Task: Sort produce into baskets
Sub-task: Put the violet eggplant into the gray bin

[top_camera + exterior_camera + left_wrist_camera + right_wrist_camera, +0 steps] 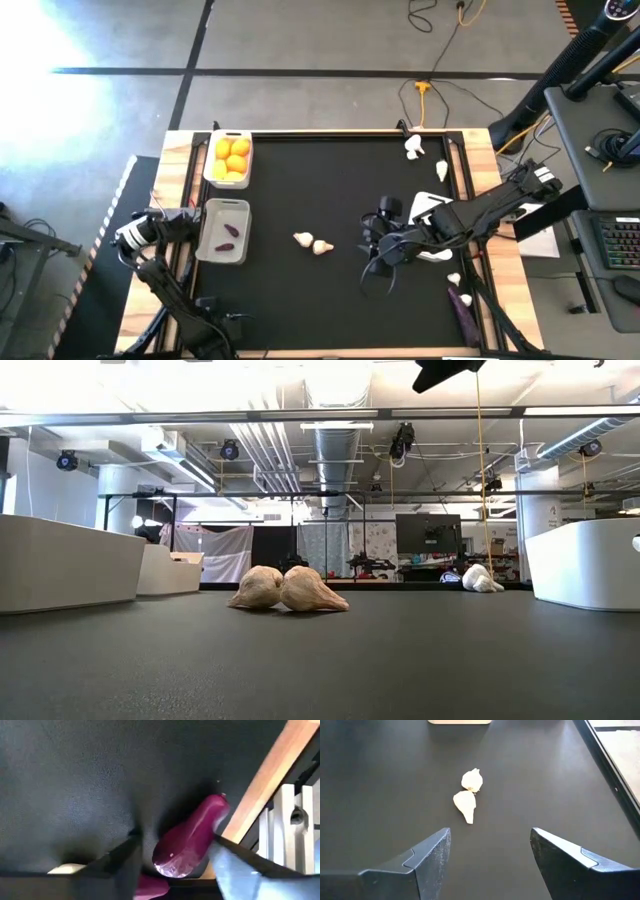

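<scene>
Two white garlic bulbs (312, 243) lie side by side on the black mat's middle; they also show in the right wrist view (467, 795). My right gripper (377, 285) hangs open and empty above the mat, to their right. My left gripper (177, 840) is at the near left corner, under its arm in the high view, open around a purple eggplant (187, 842) next to the wooden table edge (260, 790). One white basket (212, 172) holds orange citrus. Another basket (208, 240) holds eggplants. A third basket (428, 205) lies partly under the right arm. My left gripper has the eggplant between its two fingers, which stand across its thick half (170, 855). The light finger (235, 860) meets one side. The dark finger (120, 857) stands at the other side, in shadow, not yet closed on it. The eggplant is not yet lifted.
More garlic lies at the far right (413, 148) and near right (453, 278) of the mat. Another eggplant (461, 308) lies at the near right edge. A second purple piece (150, 891) shows just below the eggplant at my left gripper. Open mat lies between the baskets and the middle garlic.
</scene>
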Controlling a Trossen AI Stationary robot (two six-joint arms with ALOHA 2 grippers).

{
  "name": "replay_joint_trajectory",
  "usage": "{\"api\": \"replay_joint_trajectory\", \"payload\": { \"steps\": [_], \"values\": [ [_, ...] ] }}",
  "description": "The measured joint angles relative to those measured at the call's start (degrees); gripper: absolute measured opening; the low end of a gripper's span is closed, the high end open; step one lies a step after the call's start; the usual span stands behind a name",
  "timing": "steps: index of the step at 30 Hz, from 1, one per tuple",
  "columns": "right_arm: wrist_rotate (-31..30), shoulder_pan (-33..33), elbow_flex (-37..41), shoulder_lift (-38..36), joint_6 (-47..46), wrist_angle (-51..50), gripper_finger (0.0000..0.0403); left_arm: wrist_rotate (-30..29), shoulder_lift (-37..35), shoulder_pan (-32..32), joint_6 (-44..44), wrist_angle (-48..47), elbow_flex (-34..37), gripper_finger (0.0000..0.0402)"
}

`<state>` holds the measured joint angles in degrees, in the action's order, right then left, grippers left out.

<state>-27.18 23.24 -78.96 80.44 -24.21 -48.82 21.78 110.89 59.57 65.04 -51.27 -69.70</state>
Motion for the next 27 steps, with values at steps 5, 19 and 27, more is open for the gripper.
{"api": "replay_joint_trajectory", "payload": {
  "steps": [5, 19, 27],
  "values": [
    [0.15, 0.02, 0.0, 0.0, -1.1, -0.39, 0.0256, -2.99, -2.16, -0.08, -0.87, 0.36, -0.03, 0.0086],
    [1.11, 0.49, -2.25, -0.09, -1.41, -0.41, 0.0248, -20.8, -25.17, -15.92, -7.36, -23.85, 0.74, 0.0027],
    [2.16, 4.18, -1.91, 0.1, -6.47, -0.59, 0.024, -24.1, -35.28, -38.03, -9.51, -25.88, 13.81, 0.0027]
  ]
}}
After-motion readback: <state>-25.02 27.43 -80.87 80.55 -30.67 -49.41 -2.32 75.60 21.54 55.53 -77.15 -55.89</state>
